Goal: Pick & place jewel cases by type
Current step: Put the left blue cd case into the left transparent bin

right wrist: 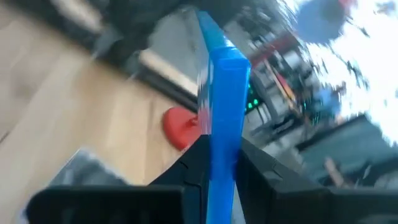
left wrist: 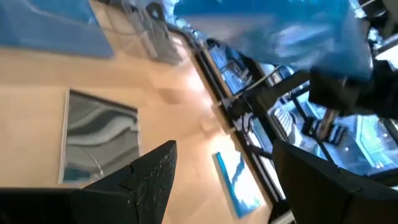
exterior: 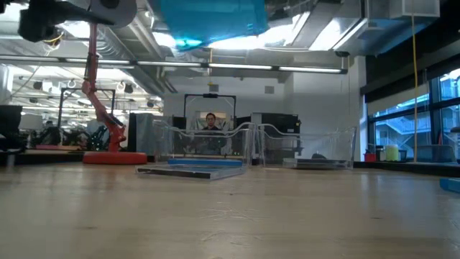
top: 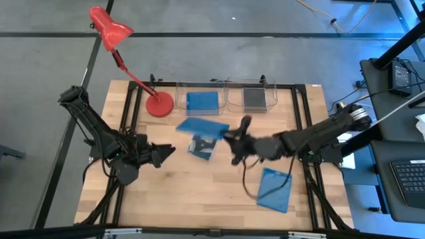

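Observation:
My right gripper [top: 229,138] is shut on a solid blue jewel case [top: 202,126], held above the middle of the table; the low view shows this case high up [exterior: 208,18]. Below it a clear/grey jewel case [top: 202,147] lies flat on the table, also in the left wrist view [left wrist: 99,140]. Another blue case [top: 275,189] lies flat near the right front. My left gripper [top: 166,153] is open and empty, left of the clear/grey case, pointing toward it. My right gripper pinches the blue case between its two fingers, one on each flat face, at the case's edge nearest the table's right side [right wrist: 221,140]. The fingers come about level from the table's right. The case is lifted clear of the table and juts out past the fingers toward the left.
Two clear open-topped trays stand at the far edge: the left tray [top: 182,89] holds a blue case, the right tray [top: 271,86] a dark one. A red desk lamp's base [top: 159,105] stands left of the trays. A person shows in the room beyond [exterior: 210,121].

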### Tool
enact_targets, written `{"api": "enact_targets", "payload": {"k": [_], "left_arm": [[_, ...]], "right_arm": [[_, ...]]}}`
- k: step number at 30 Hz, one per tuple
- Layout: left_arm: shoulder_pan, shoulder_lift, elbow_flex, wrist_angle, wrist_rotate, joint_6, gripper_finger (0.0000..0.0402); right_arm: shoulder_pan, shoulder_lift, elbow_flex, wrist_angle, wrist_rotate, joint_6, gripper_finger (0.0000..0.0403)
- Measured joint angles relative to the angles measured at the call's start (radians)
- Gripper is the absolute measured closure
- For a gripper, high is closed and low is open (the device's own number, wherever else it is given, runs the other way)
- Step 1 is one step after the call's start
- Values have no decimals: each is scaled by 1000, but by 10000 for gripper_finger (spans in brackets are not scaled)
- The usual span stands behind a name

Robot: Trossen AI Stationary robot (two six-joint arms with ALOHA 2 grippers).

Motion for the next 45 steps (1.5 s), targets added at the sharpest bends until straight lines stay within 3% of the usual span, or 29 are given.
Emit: {"api": "enact_targets", "payload": {"k": [4,8,15,22,30,38,45], "left_arm": [[19,0,0,21,-11,50,142],[48,0,0,27,-19,77,142],[117,2,0,25,-20,77,142],[170,2,0,22,64,130,142],[234,2,0,22,92,227,142],[332,2,0,24,249,325,142],[387,2,0,26,319,344,142]], "right_arm": [[-68,-93,0,2,-9,241,339],[-167,-153,0,-8,-102,517,339],[-392,-146,0,-12,-395,849,339],[-598,-115,-1,-24,-670,1008,339],[-799,-105,-1,-55,-968,1171,339],[-946,24,0,-30,-1183,1296,339],[-1007,161,-1,20,-1269,1336,339]]}}
